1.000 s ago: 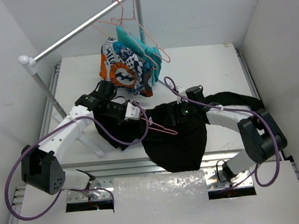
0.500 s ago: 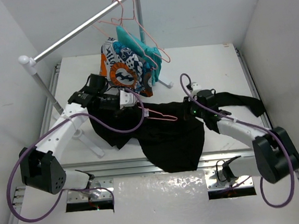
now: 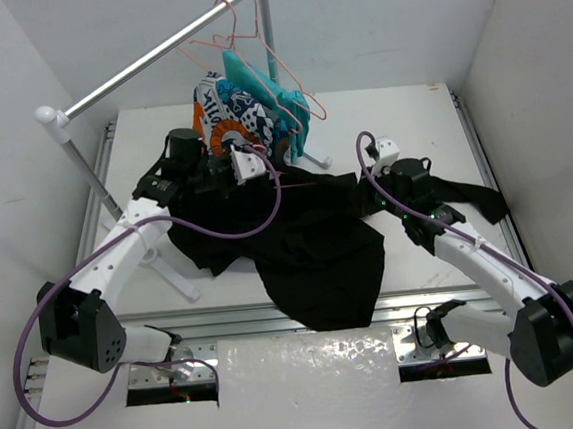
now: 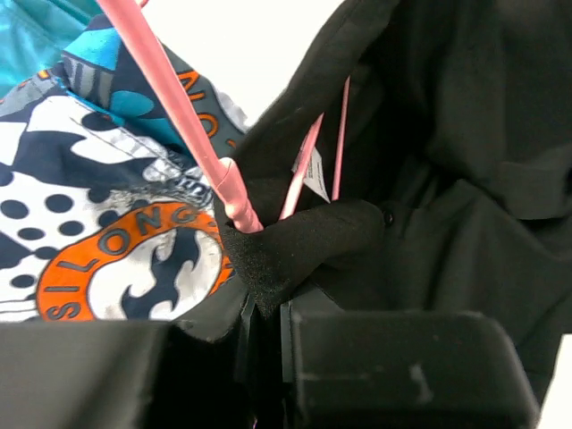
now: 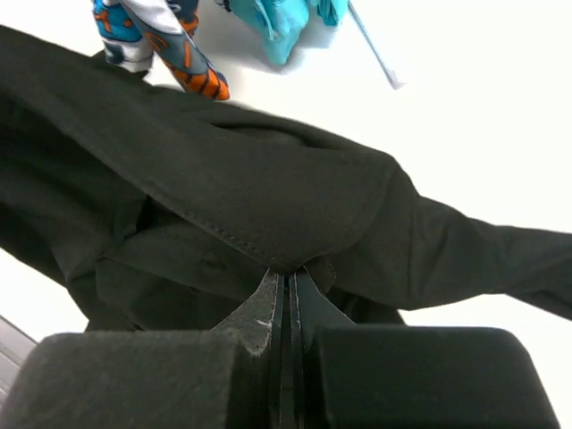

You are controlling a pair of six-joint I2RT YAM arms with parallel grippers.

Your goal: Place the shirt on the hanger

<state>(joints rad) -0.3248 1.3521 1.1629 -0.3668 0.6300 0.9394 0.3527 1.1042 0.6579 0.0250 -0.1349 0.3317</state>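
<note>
View from above of a small robot cell enclosed by plain white walls at the back and on both sides, with a white table [image 3: 398, 114] edged by metal rails. A silver clothes rail [image 3: 143, 61] runs diagonally above the far left part of the table on white posts, and spare pink wire hangers [image 3: 285, 72] hang near its far end. Below them hang a teal garment [image 3: 268, 94] and an orange, navy and white patterned garment [image 3: 226, 124]. The shirt [image 3: 320, 252], large and black, lies spread across the middle of the table between the two arms. Its lower edge droops over the near edge and one sleeve trails towards the right wall. Its collar end is lifted at the left, just beside the patterned garment. The hanger [image 4: 179, 107] is at that collar. Its pink stem rises out of the cloth and its thin wires run inside the collar, next to a small white label [image 4: 313, 183]. The left gripper [image 4: 264, 308] is clenched at the foot of that stem, with a fold of black cloth wrapped over the grip. The right gripper [image 5: 288, 279] is on the shirt's right side, its jaws pressed tightly together on a seamed fold of the black fabric. A pale crinkled sheet [image 3: 310, 363] lies between the arm bases at the near edge.
</note>
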